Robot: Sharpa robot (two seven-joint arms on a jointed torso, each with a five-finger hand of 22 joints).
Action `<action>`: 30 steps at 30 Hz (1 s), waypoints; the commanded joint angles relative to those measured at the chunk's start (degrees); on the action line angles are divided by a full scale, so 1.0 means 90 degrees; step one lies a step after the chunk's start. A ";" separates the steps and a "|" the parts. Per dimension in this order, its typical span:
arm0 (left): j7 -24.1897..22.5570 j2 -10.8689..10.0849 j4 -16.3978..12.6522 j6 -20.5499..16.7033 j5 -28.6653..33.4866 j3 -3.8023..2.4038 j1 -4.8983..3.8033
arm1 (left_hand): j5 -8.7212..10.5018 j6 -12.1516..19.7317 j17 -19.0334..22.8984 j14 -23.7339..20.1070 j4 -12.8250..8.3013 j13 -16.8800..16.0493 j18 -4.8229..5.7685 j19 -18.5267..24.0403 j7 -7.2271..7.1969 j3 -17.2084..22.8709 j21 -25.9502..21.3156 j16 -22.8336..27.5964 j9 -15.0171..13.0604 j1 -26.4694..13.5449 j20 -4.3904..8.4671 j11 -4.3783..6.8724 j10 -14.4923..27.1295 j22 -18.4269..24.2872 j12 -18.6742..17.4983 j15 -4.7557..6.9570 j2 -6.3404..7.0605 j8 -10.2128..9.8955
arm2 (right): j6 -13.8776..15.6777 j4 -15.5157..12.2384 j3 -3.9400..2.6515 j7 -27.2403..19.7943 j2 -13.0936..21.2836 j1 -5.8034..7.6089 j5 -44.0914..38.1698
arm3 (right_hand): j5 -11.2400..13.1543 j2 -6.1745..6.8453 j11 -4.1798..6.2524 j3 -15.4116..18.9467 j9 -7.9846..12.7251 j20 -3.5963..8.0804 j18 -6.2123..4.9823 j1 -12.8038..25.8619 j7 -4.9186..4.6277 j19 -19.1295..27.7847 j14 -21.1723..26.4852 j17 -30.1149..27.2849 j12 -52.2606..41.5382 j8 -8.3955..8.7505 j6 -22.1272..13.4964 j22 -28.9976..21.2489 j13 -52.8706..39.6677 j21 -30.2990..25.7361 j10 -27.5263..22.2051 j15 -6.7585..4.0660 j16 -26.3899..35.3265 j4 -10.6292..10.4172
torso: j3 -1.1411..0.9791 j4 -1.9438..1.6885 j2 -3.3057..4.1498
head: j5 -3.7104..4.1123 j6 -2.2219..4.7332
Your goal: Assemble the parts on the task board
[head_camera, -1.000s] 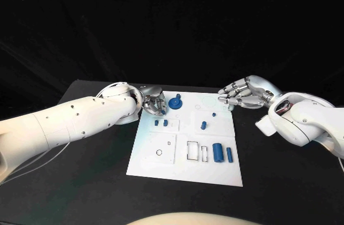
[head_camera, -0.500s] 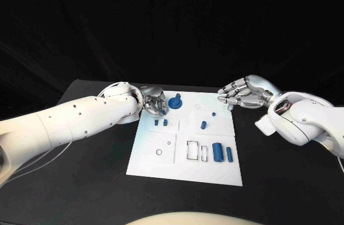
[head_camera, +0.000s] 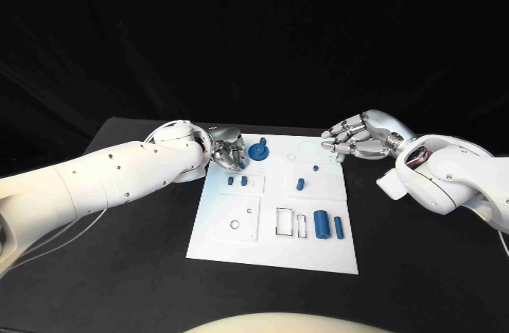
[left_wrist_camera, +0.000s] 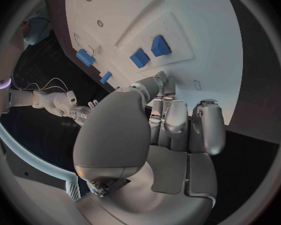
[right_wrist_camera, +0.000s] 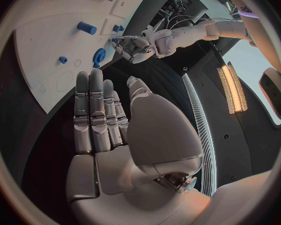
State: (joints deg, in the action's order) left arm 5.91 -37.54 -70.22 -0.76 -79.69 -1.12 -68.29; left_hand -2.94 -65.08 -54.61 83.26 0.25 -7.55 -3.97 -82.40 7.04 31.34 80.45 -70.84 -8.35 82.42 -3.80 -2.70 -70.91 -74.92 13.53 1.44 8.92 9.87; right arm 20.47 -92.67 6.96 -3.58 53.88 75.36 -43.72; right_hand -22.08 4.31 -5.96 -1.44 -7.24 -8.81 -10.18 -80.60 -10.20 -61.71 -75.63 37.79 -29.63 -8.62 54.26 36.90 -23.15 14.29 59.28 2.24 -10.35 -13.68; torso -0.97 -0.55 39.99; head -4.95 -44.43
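The task board (head_camera: 278, 223) lies in the middle of the black table (head_camera: 127, 274), its long sides running away from the robot. A round blue knob-like part (head_camera: 261, 152) stands near the board's far left corner, two small blue blocks (head_camera: 237, 180) sit just inside the left edge, a short blue peg (head_camera: 301, 184) stands near the middle, and two blue cylinders (head_camera: 329, 223) lie side by side toward the near right edge, next to an outlined rectangular slot.

The left hand (head_camera: 225, 154) hovers at the far left corner, just beside the knob-like part, fingers curled in; a small blue piece shows at their tips in the head view (the thumb hides part of the palm). The right hand (head_camera: 360, 138) hangs off the far right corner, fingers together and bent, holding nothing.

The step in hand looks like the left hand's placing of a small blue piece on the board. Next it would need to spread its fingers and let go of that piece without nudging the blocks nearby.
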 commanded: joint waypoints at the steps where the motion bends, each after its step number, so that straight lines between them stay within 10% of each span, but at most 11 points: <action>1: 0.0013 0.0011 0.0009 0.0192 -0.0069 0.0012 0.0016 | -0.0020 0.0061 0.0024 -0.0034 -0.0006 -0.0009 0.0069 0.0036 0.0029 -0.0037 -0.0051 0.0036 0.0024 -0.0077 -0.0011 -0.0033 0.0020 -0.0343 -0.0066 -0.0009 0.0015 -0.0079 | -0.0054 -0.0008 -0.0002 -0.0049 -0.0001 -0.0002 -0.0029 | -0.0023 -0.0027 0.0021 -0.0044 -0.0002 0.0011 -0.0032 -0.0018 0.0002 -0.0041 -0.0043 0.0009 0.0001 -0.0021 -0.0005 -0.0007 0.0008 -0.0030 -0.0031 0.0001 0.0044 -0.0007 | 0.0004 -0.0003 -0.0006 | 0.0004 0.0002; 30: 0.0097 -0.0134 0.0046 -0.0025 -0.0069 0.0012 0.0016 | -0.0029 0.0696 0.0102 -0.0070 -0.0068 -0.0074 0.0046 0.0096 0.0153 -0.0021 -0.0138 0.0004 0.0242 -0.0245 -0.0078 -0.0118 -0.0033 -0.0265 -0.0282 -0.0080 0.0134 -0.0618 | -0.0114 0.0063 -0.0002 0.0076 -0.0019 -0.0002 -0.0254 | -0.0023 -0.0013 -0.0020 -0.0144 0.0009 0.0001 -0.0027 -0.0148 -0.0032 -0.0044 -0.0029 -0.0002 0.0158 -0.0043 -0.0049 -0.0087 0.0165 -0.0097 -0.0209 0.0024 0.0194 0.0064 | 0.0003 -0.0005 -0.0006 | 0.0016 0.0009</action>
State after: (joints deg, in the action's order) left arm 6.49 -38.69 -69.87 -0.54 -80.02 -1.00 -68.14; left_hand -2.97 -59.23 -53.65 82.85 -0.06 -8.17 -3.98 -81.80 8.37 31.03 79.42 -70.83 -6.20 80.70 -4.40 -3.31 -71.11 -74.91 11.29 1.04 10.05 4.62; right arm 20.36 -92.21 6.96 -3.48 53.77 75.36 -44.09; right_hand -22.08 4.12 -6.16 -2.45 -7.24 -8.81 -10.17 -81.63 -10.42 -61.71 -75.63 37.84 -28.35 -8.66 54.04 36.15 -21.76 13.76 57.59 2.24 -8.79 -13.00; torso -0.94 -0.59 39.97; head -4.89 -44.41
